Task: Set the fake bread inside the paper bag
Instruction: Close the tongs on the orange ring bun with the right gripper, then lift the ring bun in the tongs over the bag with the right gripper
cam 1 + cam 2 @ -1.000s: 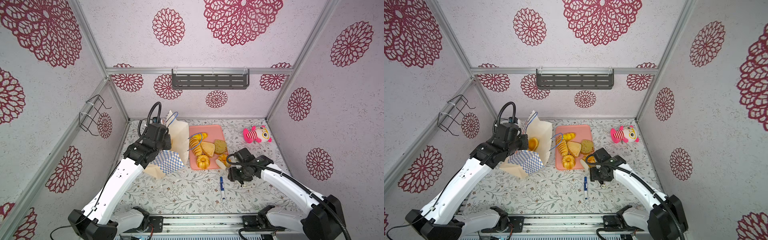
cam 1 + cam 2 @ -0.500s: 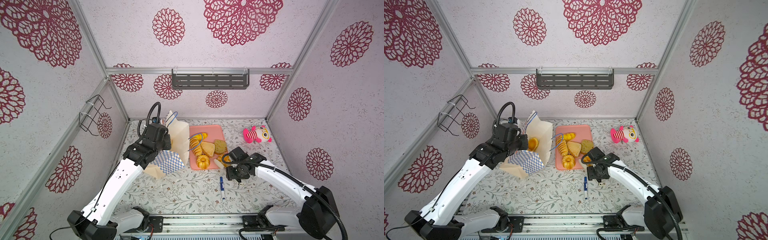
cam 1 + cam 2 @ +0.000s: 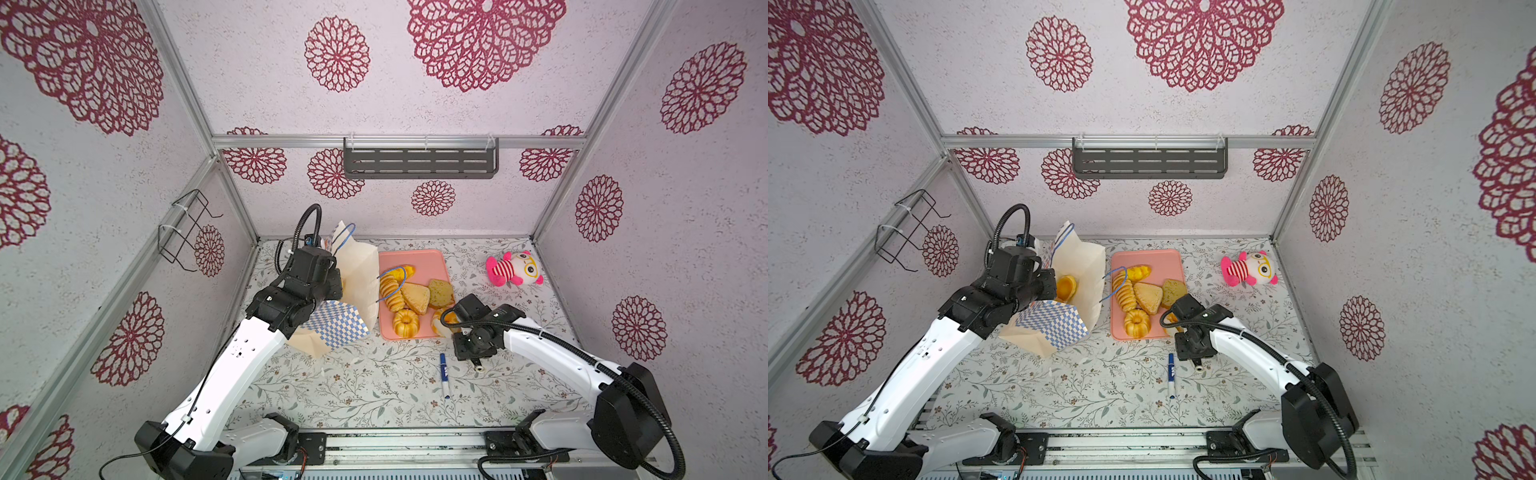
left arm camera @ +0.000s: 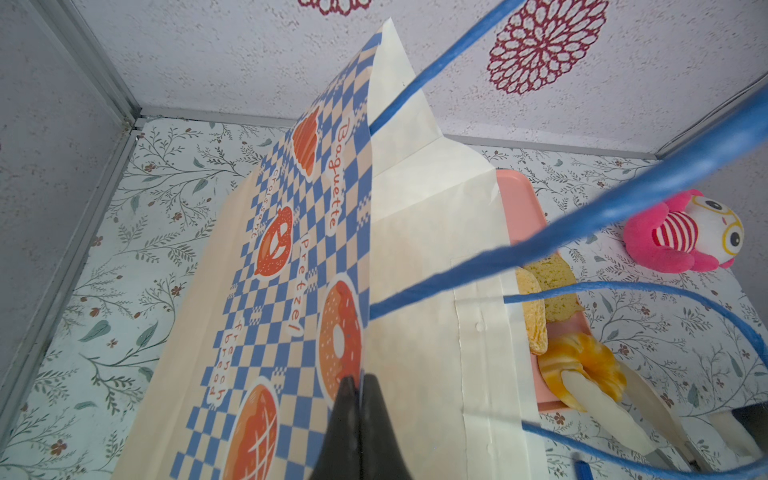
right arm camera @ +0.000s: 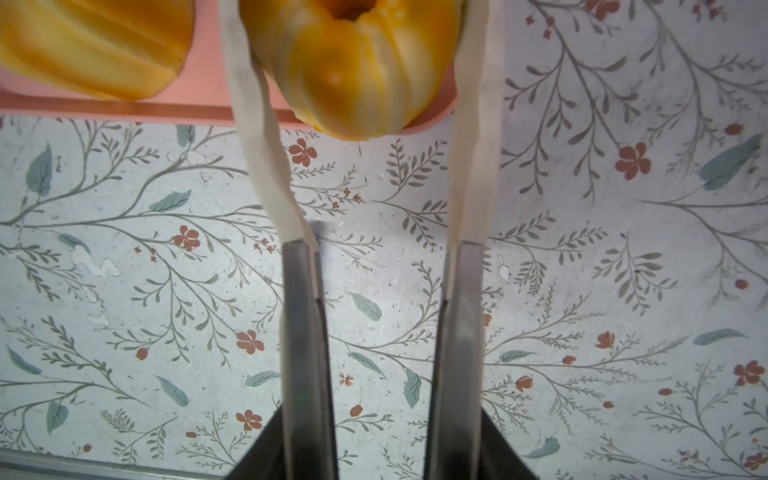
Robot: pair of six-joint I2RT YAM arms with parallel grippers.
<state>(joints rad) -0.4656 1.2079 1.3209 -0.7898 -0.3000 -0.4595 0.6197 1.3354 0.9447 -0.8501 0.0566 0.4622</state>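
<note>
Floral tabletop (image 3: 1100, 386), rosette walls (image 3: 1183, 104). Pinches paper bag (image 3: 1077, 266) wall in fully closed left claw (image 4: 360, 380), 9 o'clock of pink tray (image 3: 1144, 257), mouth gaping upward. Clasps ring cake (image 5: 357, 79) flanks in narrowed right claw (image 5: 353, 25) at tray's 5 o'clock corner. Probably light, squashy: gentle flank grip. Round, no long axis; hole seemingly tipped away.

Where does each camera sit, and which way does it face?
Both top views: high at the front, looking down over the table; both arms show.
Left wrist: behind the left gripper, its shut tips pinching the paper bag, facing the back wall.
Right wrist: above the right gripper, looking down; its fingers grip a ring cake at the pink tray edge.
Shared: the left wrist view also shows that ring cake and those fingers.
</note>
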